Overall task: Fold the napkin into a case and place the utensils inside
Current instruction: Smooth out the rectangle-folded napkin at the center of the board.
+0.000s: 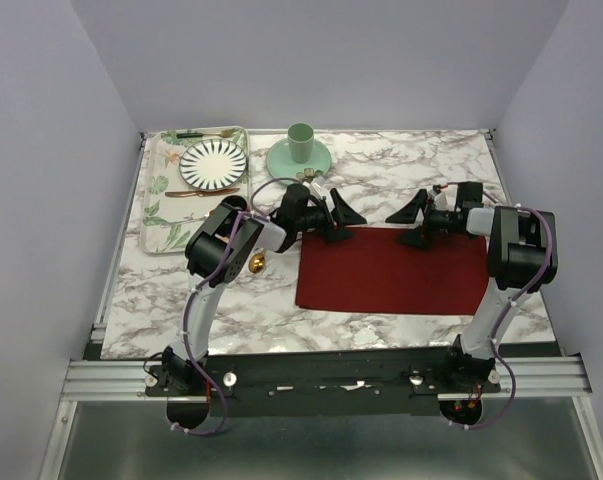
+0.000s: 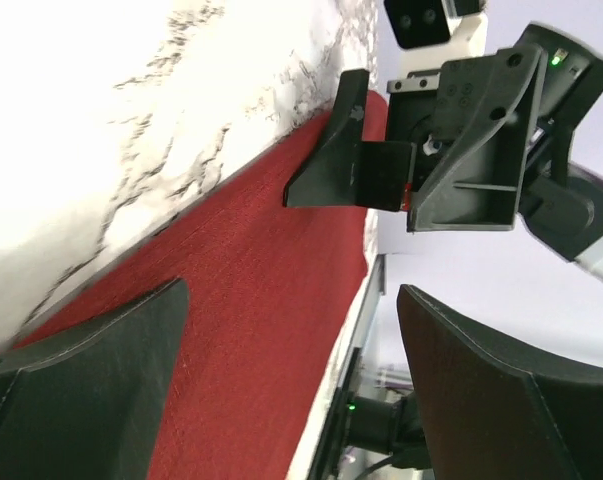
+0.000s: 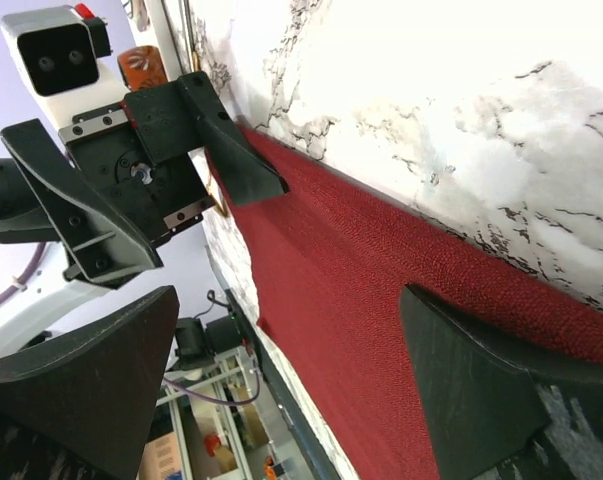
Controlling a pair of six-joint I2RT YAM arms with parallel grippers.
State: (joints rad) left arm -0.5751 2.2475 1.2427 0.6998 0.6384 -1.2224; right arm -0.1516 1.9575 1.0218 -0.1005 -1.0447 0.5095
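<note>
My left tool and right tool hang released, jaws wide, at the dark red napkin's far edge on the bench, apparently poised to fold it.

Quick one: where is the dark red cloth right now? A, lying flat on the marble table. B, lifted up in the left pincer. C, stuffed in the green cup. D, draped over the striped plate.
A: the dark red rectangular cloth lies spread flat on the marble-patterned table, with the left pincer and right pincer open at its far edge, neither closed on it.
</note>
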